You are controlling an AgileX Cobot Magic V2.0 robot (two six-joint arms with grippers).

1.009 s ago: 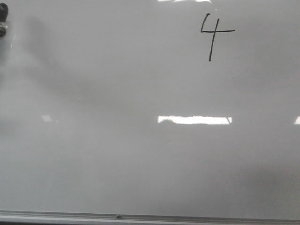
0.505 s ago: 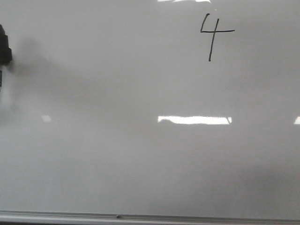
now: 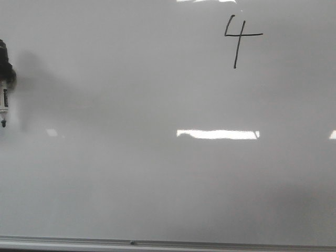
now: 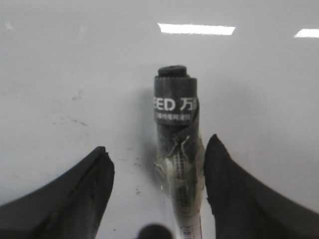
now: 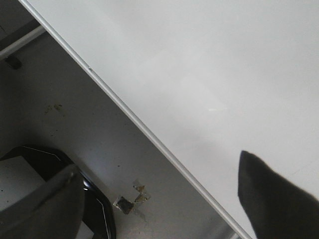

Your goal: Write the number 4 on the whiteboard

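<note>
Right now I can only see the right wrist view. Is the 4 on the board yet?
Observer: Yes. The front view shows a black 4 near the whiteboard's upper right.
Operator: Where's the pen?
Observer: The marker sits between the left gripper's fingers, close to one of them. I can't tell if it's pinched.
Operator: Is it touching the 4?
Observer: No. In the front view it's at the far left edge, well away from the 4.

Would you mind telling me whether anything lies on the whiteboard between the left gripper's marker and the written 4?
Nothing visible does. The marker sits at the far left edge, the 4 upper right, with only bare whiteboard and glare between them.
</note>
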